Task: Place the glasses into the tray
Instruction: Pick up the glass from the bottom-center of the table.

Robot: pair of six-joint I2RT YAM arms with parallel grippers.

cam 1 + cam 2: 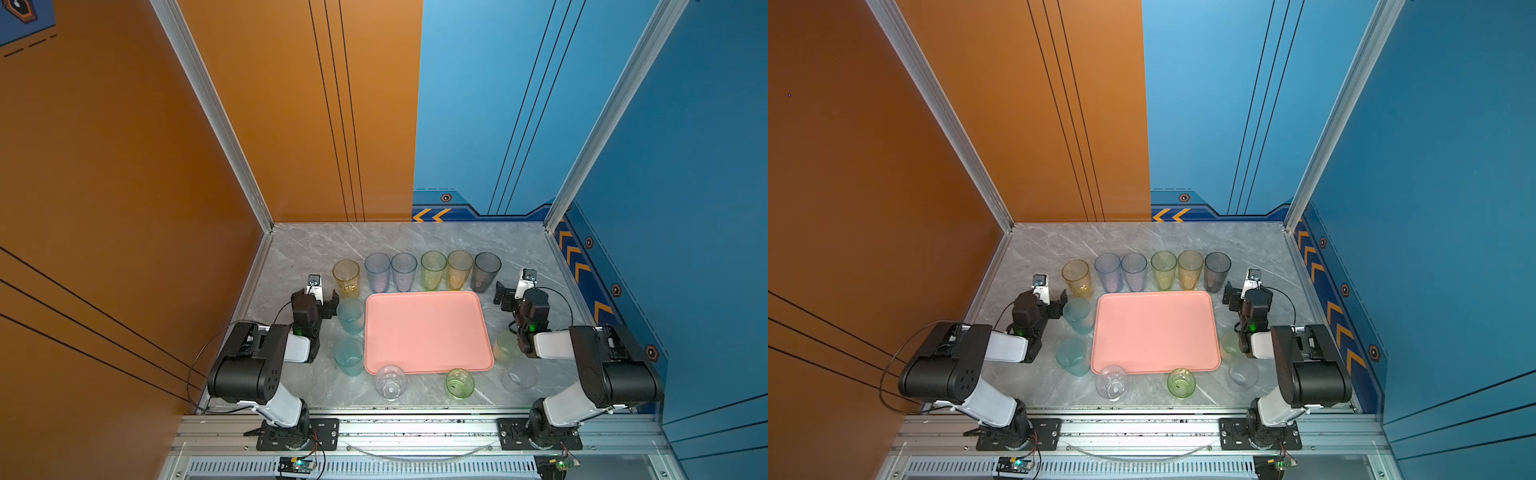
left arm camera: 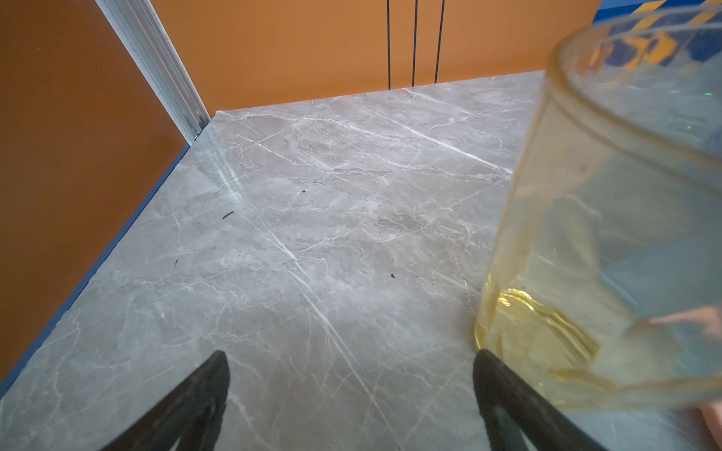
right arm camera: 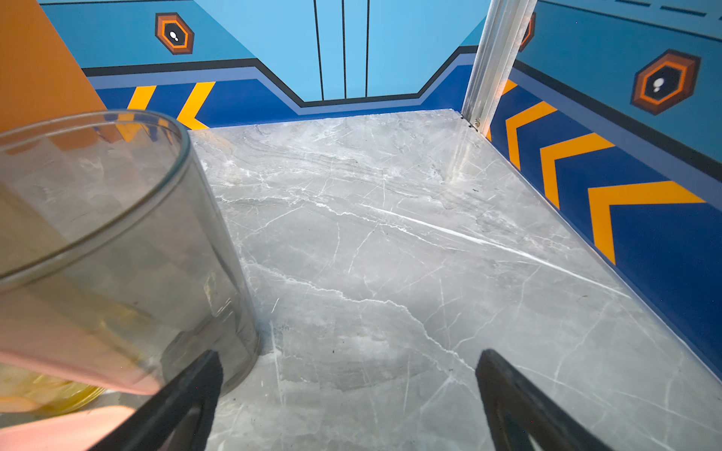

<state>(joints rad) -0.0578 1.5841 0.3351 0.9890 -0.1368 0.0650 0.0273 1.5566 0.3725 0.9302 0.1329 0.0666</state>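
The salmon-pink tray (image 1: 424, 332) (image 1: 1154, 332) lies bare in mid-table. Behind it stands a row of tall glasses, from a yellow one (image 1: 346, 276) to a grey one (image 1: 486, 272). Two teal short glasses (image 1: 350, 316) stand left of the tray. A pale green (image 1: 505, 347) and a clear one (image 1: 519, 374) stand to its right. A clear glass (image 1: 390, 382) and a green glass (image 1: 459, 383) stand upright at its front edge. My left gripper (image 1: 316, 296) (image 2: 351, 353) is open beside the yellow glass (image 2: 605, 234). My right gripper (image 1: 519, 293) (image 3: 349, 353) is open beside the grey glass (image 3: 117, 234). Neither holds anything.
Orange wall (image 1: 124, 187) runs close along the left, blue wall (image 1: 685, 187) along the right. Bare marble table (image 1: 316, 245) stretches behind the row of glasses. An aluminium rail (image 1: 415, 428) carries both arm bases at the front edge.
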